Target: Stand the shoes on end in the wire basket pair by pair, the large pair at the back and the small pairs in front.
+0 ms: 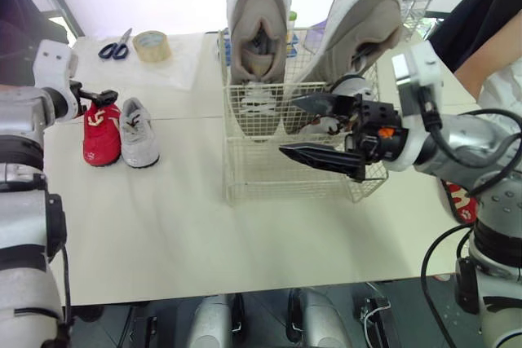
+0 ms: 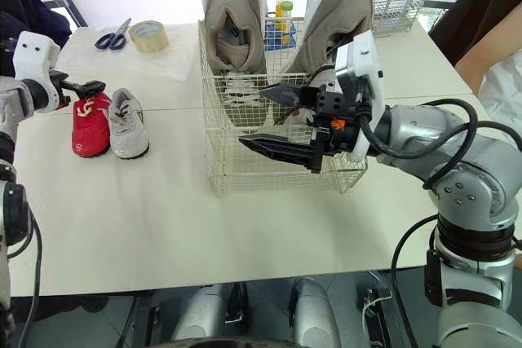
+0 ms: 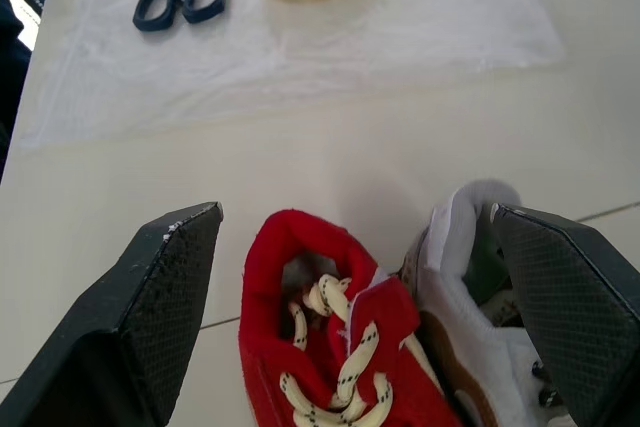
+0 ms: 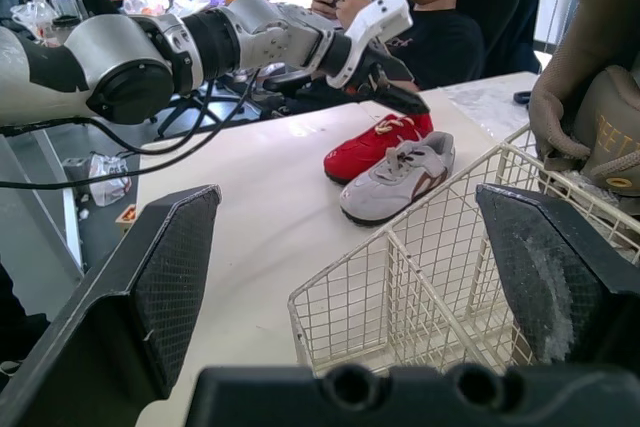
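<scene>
Left eye view gives me the wire basket (image 1: 285, 181) in the middle of the bench (image 1: 179, 234). The two large shoes (image 1: 258, 14) stand on end in its back row, toes down and heels up, side by side and leaning against the rear wire.

The small red shoe (image 1: 101, 132) and the small grey shoe (image 1: 139, 134) lie flat on the bench off to my left of the basket. They touch each other along their sides and sit well apart from the wire.

My left fingers (image 3: 150, 317) are spread wide and grip nothing. In the left wrist view they straddle the heels of both small shoes, one finger outside the red shoe and the other outside the grey one. I cannot tell whether they touch either shoe.

My right fingers (image 1: 322, 157) are also spread wide and empty, held over the front of the basket and pointing towards my left.

Scissors (image 1: 116, 46) and a roll of tape (image 1: 152, 45) lie at the far left of the bench. A seated person (image 4: 440, 27) shows beyond it in the right wrist view.
</scene>
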Robot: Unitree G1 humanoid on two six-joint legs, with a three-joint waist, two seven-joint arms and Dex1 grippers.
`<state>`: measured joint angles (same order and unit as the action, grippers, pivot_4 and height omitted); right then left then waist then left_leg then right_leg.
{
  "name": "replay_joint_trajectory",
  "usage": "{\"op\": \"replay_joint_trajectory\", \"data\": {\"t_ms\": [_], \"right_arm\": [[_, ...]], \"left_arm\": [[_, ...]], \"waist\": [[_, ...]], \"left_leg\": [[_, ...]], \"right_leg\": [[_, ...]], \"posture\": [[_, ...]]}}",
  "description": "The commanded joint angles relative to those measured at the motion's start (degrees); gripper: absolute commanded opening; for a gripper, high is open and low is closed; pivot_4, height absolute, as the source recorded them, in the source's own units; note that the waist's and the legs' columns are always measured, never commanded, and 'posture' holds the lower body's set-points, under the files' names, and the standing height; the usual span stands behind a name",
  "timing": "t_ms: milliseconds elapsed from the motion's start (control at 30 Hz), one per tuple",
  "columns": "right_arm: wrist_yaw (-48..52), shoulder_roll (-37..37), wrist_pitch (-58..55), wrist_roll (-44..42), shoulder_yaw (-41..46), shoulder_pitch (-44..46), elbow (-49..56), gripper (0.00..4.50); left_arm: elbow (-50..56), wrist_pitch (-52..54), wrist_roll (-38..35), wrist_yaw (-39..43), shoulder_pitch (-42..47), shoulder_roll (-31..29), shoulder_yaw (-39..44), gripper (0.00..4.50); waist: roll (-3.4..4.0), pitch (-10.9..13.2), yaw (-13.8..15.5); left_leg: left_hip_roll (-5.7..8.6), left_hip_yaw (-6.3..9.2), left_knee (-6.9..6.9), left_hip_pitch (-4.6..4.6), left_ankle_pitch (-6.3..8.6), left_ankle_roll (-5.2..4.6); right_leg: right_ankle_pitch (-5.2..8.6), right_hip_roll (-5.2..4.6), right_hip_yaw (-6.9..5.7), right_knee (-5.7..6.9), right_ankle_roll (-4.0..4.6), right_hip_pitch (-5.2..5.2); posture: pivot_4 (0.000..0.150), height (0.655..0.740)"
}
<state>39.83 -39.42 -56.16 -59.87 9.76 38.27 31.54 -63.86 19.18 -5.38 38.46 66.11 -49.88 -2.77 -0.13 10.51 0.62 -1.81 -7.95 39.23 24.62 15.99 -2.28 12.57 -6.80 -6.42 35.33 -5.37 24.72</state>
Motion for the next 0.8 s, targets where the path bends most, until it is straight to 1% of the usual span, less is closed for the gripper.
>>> {"op": "replay_joint_trajectory", "data": {"t_ms": [33, 200, 300, 400, 633, 800], "right_arm": [[-1.2, -0.7, 1.4, -1.4, 1.4, 0.0, 2.1, 4.42], [-1.7, -0.9, 1.7, -1.2, 0.9, -0.1, 2.0, 4.42], [-1.9, -1.0, 1.7, -1.2, 0.8, 0.0, 2.0, 4.5], [-2.1, -1.2, 1.7, -1.3, 0.9, 0.0, 1.9, 4.5], [-2.4, -1.4, 1.6, -1.6, 1.1, -0.1, 2.1, 4.5], [-2.7, -1.7, 1.7, -1.6, 1.0, -0.3, 2.2, 4.5]], "left_arm": [[-1.5, -3.1, 4.2, 2.2, 2.5, 0.5, -1.6, 4.5], [-4.1, -5.6, 7.6, 2.2, 3.6, 2.2, -2.2, 4.5], [-4.8, -6.3, 9.0, 2.4, 4.1, 2.9, -2.2, 3.68], [-4.8, -6.8, 10.5, 3.0, 4.1, 3.4, -2.5, 2.24], [-5.5, -7.2, 13.9, 4.4, 3.9, 5.4, -4.1, 2.24], [-6.8, -6.7, 15.4, 3.3, 4.2, 6.8, -4.0, 2.24]], "waist": [[-0.03, 0.0, 0.0], [-0.19, 0.1, -0.1], [-0.25, 0.1, -0.1], [-0.27, 0.1, -0.1], [-0.32, 0.1, 0.0], [-0.33, 0.1, 0.0]], "left_leg": [[0.0, 0.01, 0.0, 0.0, 0.0, 0.0], [-0.01, 0.03, 0.01, 0.01, 0.0, -0.01], [-0.01, 0.02, 0.01, 0.01, 0.0, -0.02], [-0.01, 0.02, 0.01, 0.01, 0.0, -0.02], [-0.01, 0.03, 0.03, 0.01, 0.0, -0.03], [-0.01, 0.03, 0.03, 0.01, 0.0, -0.03]], "right_leg": [[0.0, 0.0, 0.0, 0.0, 0.0, 0.0], [0.0, 0.0, 0.0, 0.03, 0.0, 0.01], [0.0, 0.0, 0.0, 0.05, 0.0, 0.02], [0.0, 0.0, 0.01, 0.07, 0.0, 0.02], [0.0, -0.01, 0.0, 0.09, 0.0, 0.02], [0.0, -0.01, 0.01, 0.12, 0.0, 0.03]], "posture": [[0.15, 0.74], [0.15, 0.74], [0.15, 0.74], [0.15, 0.74], [0.15, 0.74], [0.15, 0.74]]}}
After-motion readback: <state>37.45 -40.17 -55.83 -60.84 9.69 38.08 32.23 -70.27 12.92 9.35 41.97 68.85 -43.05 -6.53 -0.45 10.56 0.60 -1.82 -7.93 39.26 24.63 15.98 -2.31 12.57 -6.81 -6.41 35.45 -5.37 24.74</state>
